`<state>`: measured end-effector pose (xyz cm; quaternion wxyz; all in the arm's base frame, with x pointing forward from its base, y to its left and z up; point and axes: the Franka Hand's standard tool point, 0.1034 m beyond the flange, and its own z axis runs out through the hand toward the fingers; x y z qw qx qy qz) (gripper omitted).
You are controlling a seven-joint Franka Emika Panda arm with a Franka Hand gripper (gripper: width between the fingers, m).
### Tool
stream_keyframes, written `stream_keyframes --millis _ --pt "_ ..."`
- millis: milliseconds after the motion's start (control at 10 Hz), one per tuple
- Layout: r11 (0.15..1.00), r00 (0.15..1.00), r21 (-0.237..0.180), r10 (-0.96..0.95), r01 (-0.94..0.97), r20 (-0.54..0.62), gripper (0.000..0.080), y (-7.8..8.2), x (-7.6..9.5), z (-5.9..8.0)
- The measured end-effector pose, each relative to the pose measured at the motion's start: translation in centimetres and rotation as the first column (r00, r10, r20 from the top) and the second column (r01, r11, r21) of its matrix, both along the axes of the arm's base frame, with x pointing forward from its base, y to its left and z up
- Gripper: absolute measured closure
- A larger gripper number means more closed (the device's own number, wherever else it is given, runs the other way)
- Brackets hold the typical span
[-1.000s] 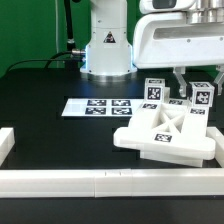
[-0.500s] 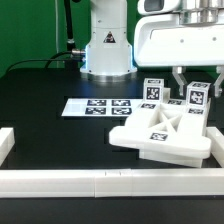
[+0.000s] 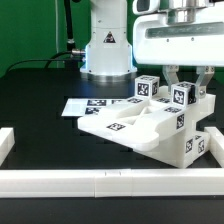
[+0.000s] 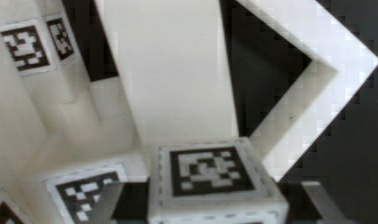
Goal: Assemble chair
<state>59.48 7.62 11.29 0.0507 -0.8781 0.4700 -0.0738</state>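
— What colour is the chair (image 3: 150, 128)?

— White all over, with black-and-white square tags on its faces; the wrist view shows the same white plastic and tags (image 4: 205, 169) up close.

— And under it?

— A black tabletop (image 3: 40, 105). The marker board (image 3: 92, 104) on it is white, printed with black square tags.

— The surroundings?

— A white border rail (image 3: 60, 181) in front, a green backdrop (image 3: 30, 25) behind, and a white robot base (image 3: 106, 45) with a glowing blue ring.

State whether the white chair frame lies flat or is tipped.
Tipped: the white tagged plastic chair frame slants, its exterior-view right end raised beneath the tool.
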Motion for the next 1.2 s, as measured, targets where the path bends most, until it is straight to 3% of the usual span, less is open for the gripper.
stream_keyframes --millis 200,300,400,500,600,700,1200 --pt "0.999 0.999 0.005 -0.035 0.035 0.002 0.0515 -0.3 0.1 0.1" --pt "1.0 1.0 0.007 -0.006 0.006 0.013 0.0342 -0.1 0.2 0.8" --pt "1.0 1.0 0.018 0.005 -0.006 0.029 0.0342 0.1 0.3 2.1" --pt "0.999 0.999 0.032 0.016 -0.017 0.046 0.0196 0.3 0.4 3.6" --pt "0.998 0.998 0.051 0.018 -0.021 0.058 0.0164 0.4 0.6 5.2" --pt "0.998 0.997 0.056 0.022 -0.026 0.069 0.0164 0.3 0.8 6.0" --pt "0.998 0.998 0.052 0.024 -0.027 0.062 0.015 0.3 0.6 5.5"
